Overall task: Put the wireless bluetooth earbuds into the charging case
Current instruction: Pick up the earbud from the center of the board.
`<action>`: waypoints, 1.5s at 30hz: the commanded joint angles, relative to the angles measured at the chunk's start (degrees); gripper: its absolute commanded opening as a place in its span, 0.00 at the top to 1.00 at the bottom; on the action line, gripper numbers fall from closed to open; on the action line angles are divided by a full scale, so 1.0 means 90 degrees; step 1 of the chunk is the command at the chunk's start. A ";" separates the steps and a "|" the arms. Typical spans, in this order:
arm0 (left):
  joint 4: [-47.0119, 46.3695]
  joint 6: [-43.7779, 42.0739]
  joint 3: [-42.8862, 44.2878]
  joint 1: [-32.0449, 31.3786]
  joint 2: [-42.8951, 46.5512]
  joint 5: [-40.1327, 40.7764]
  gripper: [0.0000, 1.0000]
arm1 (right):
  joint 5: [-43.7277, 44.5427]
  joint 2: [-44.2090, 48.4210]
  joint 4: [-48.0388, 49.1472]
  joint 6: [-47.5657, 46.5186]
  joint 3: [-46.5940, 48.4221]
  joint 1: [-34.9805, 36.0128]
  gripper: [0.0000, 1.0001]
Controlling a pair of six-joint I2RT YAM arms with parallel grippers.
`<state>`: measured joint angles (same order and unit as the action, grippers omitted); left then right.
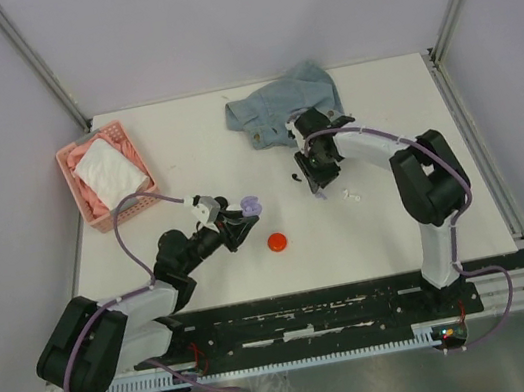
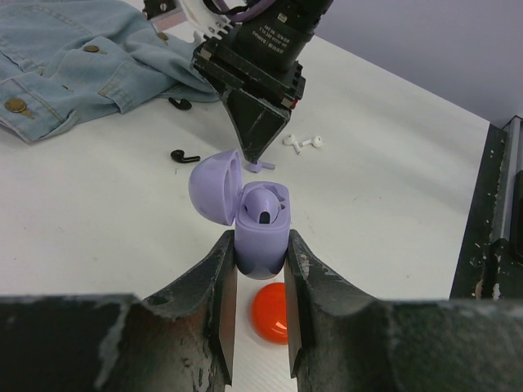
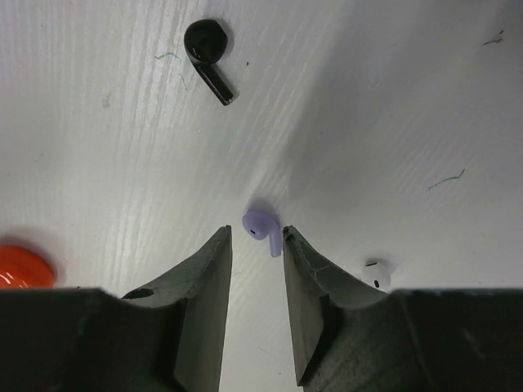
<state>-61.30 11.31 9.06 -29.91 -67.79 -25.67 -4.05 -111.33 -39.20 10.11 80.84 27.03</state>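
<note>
One lilac earbud (image 2: 263,206) sits inside the open charging case (image 2: 260,249), clamped upright in my left end effector (image 2: 259,241). Further right, a second lilac earbud (image 3: 261,224) lies on the desk (image 3: 368,122) at the tips of my right end effector (image 3: 256,237), whose jaws stand apart.

The open lilac plastic charging case (image 2: 260,237) sits between the left jaws, with the round red plastic case (image 2: 270,314) beneath them. On the white tabletop (image 3: 368,98), a lilac stemmed earbud (image 3: 263,227) lies just ahead of the right jaws, and a black stemmed earbud (image 3: 207,49) lies farther ahead.
</note>
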 commanded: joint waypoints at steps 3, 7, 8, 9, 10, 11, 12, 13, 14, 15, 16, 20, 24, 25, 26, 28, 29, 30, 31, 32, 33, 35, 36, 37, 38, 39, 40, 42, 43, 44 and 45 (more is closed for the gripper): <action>-0.0175 0.0105 0.0212 0.0008 0.0057 -0.0111 0.97 | 0.0316 -0.0343 -0.0310 -0.0113 0.0371 0.0163 0.62; -0.0176 0.0118 0.0214 0.0013 0.0064 -0.0126 0.97 | 0.0458 -0.0494 -0.0418 -0.0079 0.0464 0.0240 0.63; -0.0173 0.0120 0.0217 0.0013 0.0067 -0.0129 0.97 | 0.0510 -0.0532 -0.0449 -0.0077 0.0476 0.0249 0.63; -0.0178 0.0118 0.0209 0.0007 0.0071 -0.0130 0.97 | 0.0562 -0.0572 -0.0482 -0.0078 0.0494 0.0262 0.63; -0.0178 0.0119 0.0222 0.0012 0.0068 -0.0129 0.97 | 0.0620 -0.0608 -0.0517 -0.0078 0.0507 0.0275 0.64; -0.0169 0.0115 0.0224 0.0012 0.0067 -0.0134 0.97 | 0.0662 -0.0628 -0.0549 -0.0077 0.0507 0.0288 0.64; -0.0171 0.0120 0.0224 0.0010 0.0062 -0.0134 0.97 | 0.0711 -0.0653 -0.0562 -0.0076 0.0504 0.0305 0.64; -0.0172 0.0118 0.0224 0.0013 0.0076 -0.0136 0.97 | 0.0752 -0.0681 -0.0557 -0.0078 0.0503 0.0316 0.64; -0.0172 0.0114 0.0224 0.0013 0.0080 -0.0133 0.97 | 0.0775 -0.0714 -0.0559 -0.0070 0.0509 0.0323 0.64; -0.0170 0.0119 0.0224 0.0013 0.0078 -0.0136 0.97 | 0.0810 -0.0749 -0.0559 -0.0056 0.0513 0.0329 0.64; -0.0162 0.0120 0.0224 0.0013 0.0077 -0.0133 0.97 | 0.0837 -0.0782 -0.0565 -0.0055 0.0532 0.0338 0.64; -0.0159 0.0110 0.0224 0.0009 0.0078 -0.0136 0.97 | 0.1050 -0.0930 -0.0669 -0.0059 0.0606 0.0400 0.67; -0.0158 0.0108 0.0224 0.0003 0.0080 -0.0143 0.97 | 0.1009 -0.0861 -0.0610 -0.0039 0.0525 0.0426 0.75; -0.0175 0.0117 0.0224 0.0012 0.0081 -0.0154 0.97 | 0.1007 -0.0810 -0.0591 -0.0034 0.0491 0.0425 0.77; -0.0194 0.0128 0.0215 0.0010 0.0087 -0.0176 0.97 | 0.1007 -0.0738 -0.0571 -0.0025 0.0452 0.0438 0.78; -0.0302 0.0171 0.0182 0.0012 0.0088 -0.0214 0.97 | 0.1007 -0.0573 -0.0531 -0.0027 0.0390 0.0468 0.80; -0.0361 0.0185 0.0166 0.0006 0.0088 -0.0239 0.97 | 0.0999 -0.0466 -0.0520 -0.0029 0.0346 0.0489 0.80; -0.0406 0.0197 0.0152 0.0006 0.0082 -0.0263 0.97 | 0.0993 -0.0353 -0.0481 -0.0025 0.0303 0.0515 0.81; -0.0452 0.0196 0.0142 0.0008 0.0085 -0.0282 0.97 | 0.0989 -0.0230 -0.0429 -0.0017 0.0233 0.0542 0.81; -0.0500 0.0198 0.0124 0.0009 0.0080 -0.0298 0.97 | 0.0976 -0.0089 -0.0378 -0.0002 0.0164 0.0573 0.81; -0.0580 0.0210 0.0097 0.0011 0.0076 -0.0306 0.97 | 0.0952 0.0042 -0.0308 0.0013 0.0090 0.0606 0.82; -0.0804 0.0235 0.0022 0.0012 0.0046 -0.0333 0.97 | 0.0873 0.0363 -0.0166 0.0069 -0.0069 0.0661 0.82; -0.0907 0.0246 -0.0010 0.0006 0.0042 -0.0369 0.97 | 0.0850 0.0531 -0.0080 0.0099 -0.0164 0.0703 0.83; -0.1038 0.0245 -0.0040 0.0006 0.0034 -0.0399 0.97 | 0.0834 0.0769 -0.0003 0.0126 -0.0253 0.0747 0.83; -0.1125 0.0239 -0.0062 0.0012 0.0032 -0.0434 0.97 | 0.0818 0.0936 0.0071 0.0149 -0.0340 0.0797 0.83; -0.1218 0.0230 -0.0099 0.0012 0.0032 -0.0467 0.97 | 0.0813 0.1120 0.0127 0.0171 -0.0408 0.0852 0.84; -0.1335 0.0219 -0.0133 0.0013 0.0026 -0.0492 0.97 | 0.0784 0.1310 0.0187 0.0175 -0.0481 0.0923 0.84; -0.1516 0.0209 -0.0197 0.0009 0.0030 -0.0530 0.97 | 0.0680 0.1665 0.0307 0.0194 -0.0609 0.1049 0.84; -0.1588 0.0197 -0.0212 0.0008 0.0031 -0.0548 0.97 | 0.0626 0.1830 0.0378 0.0210 -0.0667 0.1109 0.85; -0.1660 0.0182 -0.0224 0.0004 0.0023 -0.0588 0.97 | 0.0568 0.2029 0.0470 0.0220 -0.0730 0.1160 0.85; -0.1731 0.0179 -0.0225 0.0009 0.0010 -0.0636 0.97 | 0.0542 0.2242 0.0545 0.0236 -0.0786 0.1209 0.85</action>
<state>-69.12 11.94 7.64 -29.93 -67.77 -29.41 2.42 -98.30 -39.29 11.03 75.22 36.10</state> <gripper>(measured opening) 0.318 0.261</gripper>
